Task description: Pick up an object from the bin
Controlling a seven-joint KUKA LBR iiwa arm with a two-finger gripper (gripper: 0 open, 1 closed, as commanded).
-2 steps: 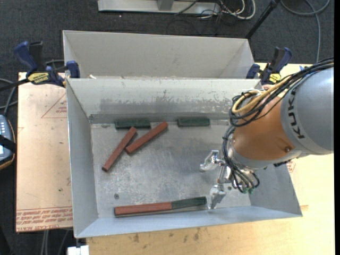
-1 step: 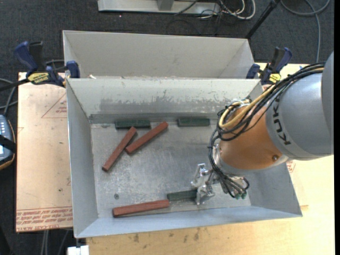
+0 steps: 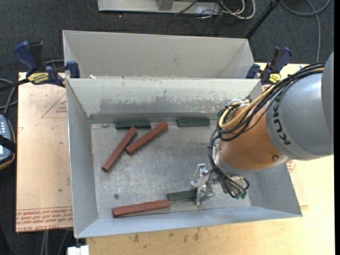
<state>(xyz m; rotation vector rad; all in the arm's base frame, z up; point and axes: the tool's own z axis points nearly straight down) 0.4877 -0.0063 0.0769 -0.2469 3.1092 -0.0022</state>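
- Nearest, along the front wall of the bin (image 3: pixel 79 153), a long red-brown stick (image 3: pixel 141 208) lies flat on the floor. It runs almost parallel to that wall, left of the middle.
- Just to the right of it lies a short dark green stick (image 3: pixel 181 196), also along the front wall. Its left end is just beside the right end of the long red-brown stick; I cannot tell whether the two touch.
- My fingers (image 3: pixel 202 191) are low at the right end of the short dark green stick, close to the bin floor. Whether they are spread, closed or gripping the stick I cannot tell.
- Right behind them is my wrist, with its orange cover (image 3: pixel 247 150) and a bundle of cables (image 3: pixel 234 116). It comes in over the right side of the bin.
- Farther back, on the left middle of the floor, lie two more red-brown sticks. The left slanting stick (image 3: pixel 119 149) rises from lower left to upper right. The right slanting stick (image 3: pixel 146 137) lies flatter, and its lower end meets the middle of the left one.
- Farthest, at the foot of the back wall, two dark green sticks lie in a line, well apart. The back left stick (image 3: pixel 133 124) is just behind the slanting pair. The back right stick (image 3: pixel 193 122) lies near my cables.
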